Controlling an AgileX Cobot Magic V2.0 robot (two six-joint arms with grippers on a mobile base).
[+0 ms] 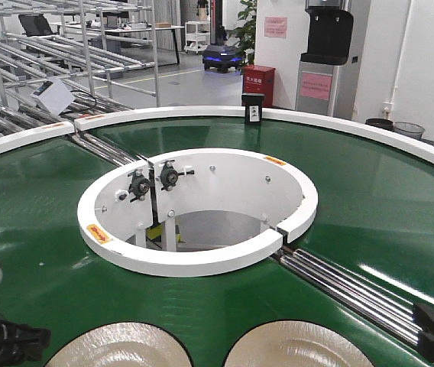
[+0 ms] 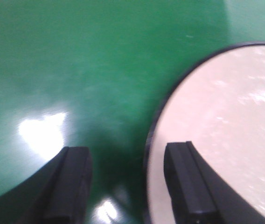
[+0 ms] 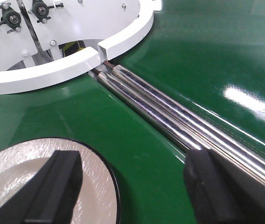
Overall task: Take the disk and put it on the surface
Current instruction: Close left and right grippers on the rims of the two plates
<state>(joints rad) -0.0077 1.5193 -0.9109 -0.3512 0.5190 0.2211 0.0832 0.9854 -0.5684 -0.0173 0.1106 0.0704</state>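
1. Left claw [image 2: 125, 158]: released, its fingers either side of the left disk [image 2: 226, 130] rim.
2. Right claw [image 3: 135, 161]: released, over the right disk [image 3: 25, 177] edge.
3. Both disks lie at the near edge of the green conveyor belt [image 1: 370, 199].

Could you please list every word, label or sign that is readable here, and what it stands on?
None reads clearly.
Pink wall notice: too small.
Pink cabinet notice: too small.
Red box lettering: blurred.
Yellow stickers on white ring: too small.
Wrist views: no text.
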